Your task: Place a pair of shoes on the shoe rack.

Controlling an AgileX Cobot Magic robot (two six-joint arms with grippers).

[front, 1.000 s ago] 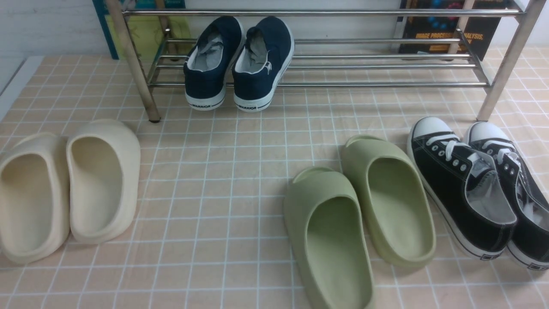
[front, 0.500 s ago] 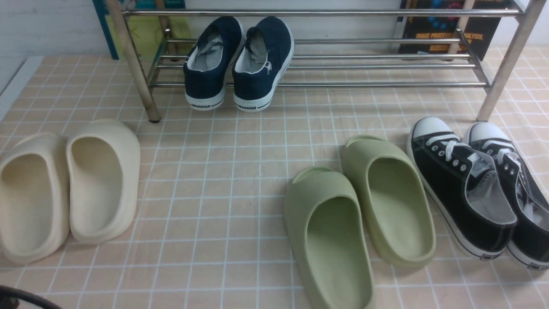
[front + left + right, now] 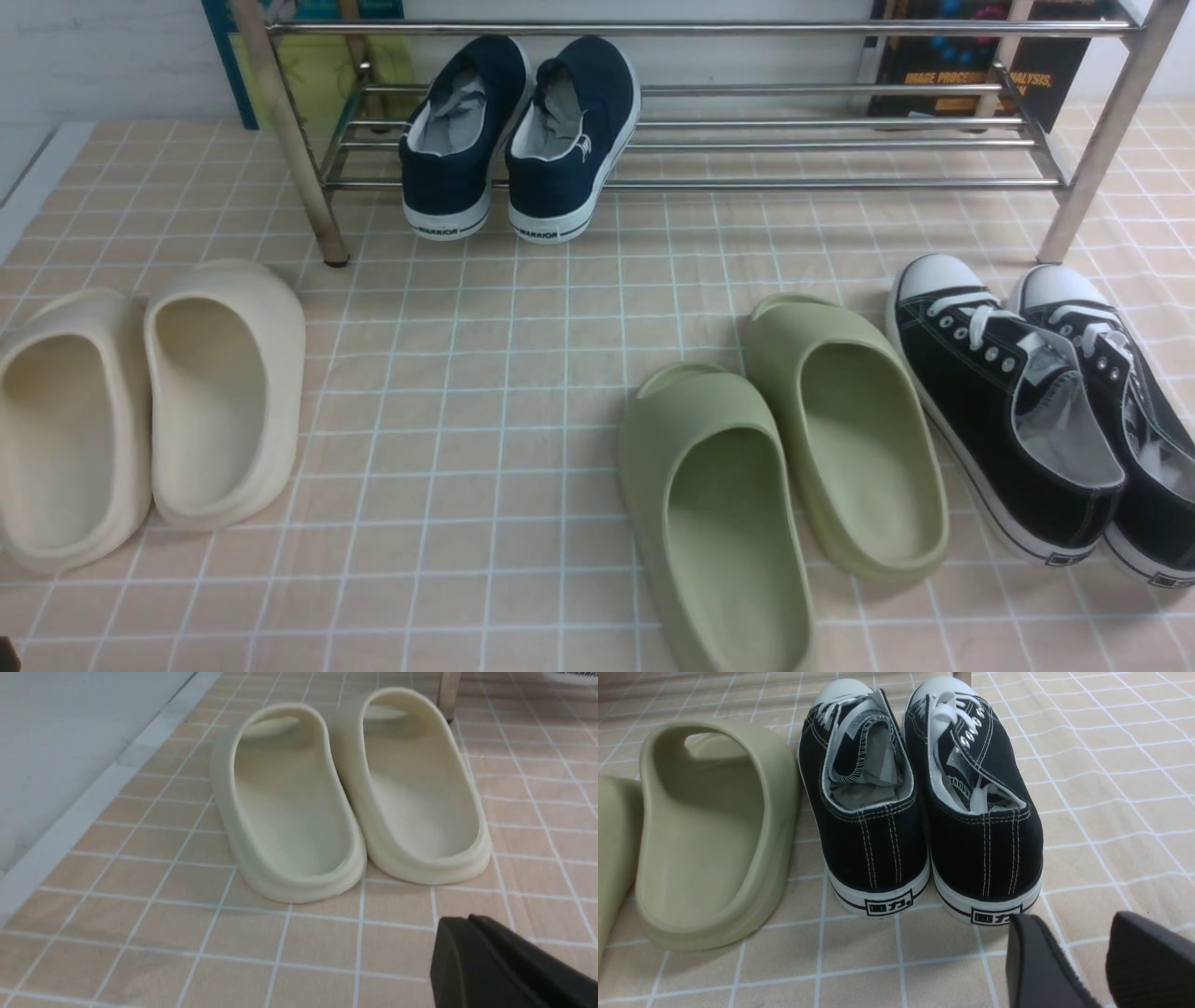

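The pair of shoes, two navy slip-ons with white soles, sits side by side on the shoe rack (image 3: 803,183) near its left end: left shoe (image 3: 455,140), right shoe (image 3: 571,140). Their heels overhang the front bar and face me. Neither gripper's jaws show in the front view. In the left wrist view my left gripper (image 3: 455,921) is shut and empty, low over the floor just short of the cream slides (image 3: 345,793). In the right wrist view my right gripper (image 3: 1071,926) is open and empty, just behind the heel of a black sneaker (image 3: 980,812).
Cream slides (image 3: 154,401) lie front left. Olive-green slides (image 3: 784,457) lie front centre-right, with black lace-up sneakers (image 3: 1036,411) beside them at the right. Books (image 3: 971,65) lean behind the rack. The rack's front legs (image 3: 289,140) stand on the tiled floor.
A dark part of the left arm showed at the bottom-left corner half a second ago and has drawn back almost out of view. The shoes have not moved.
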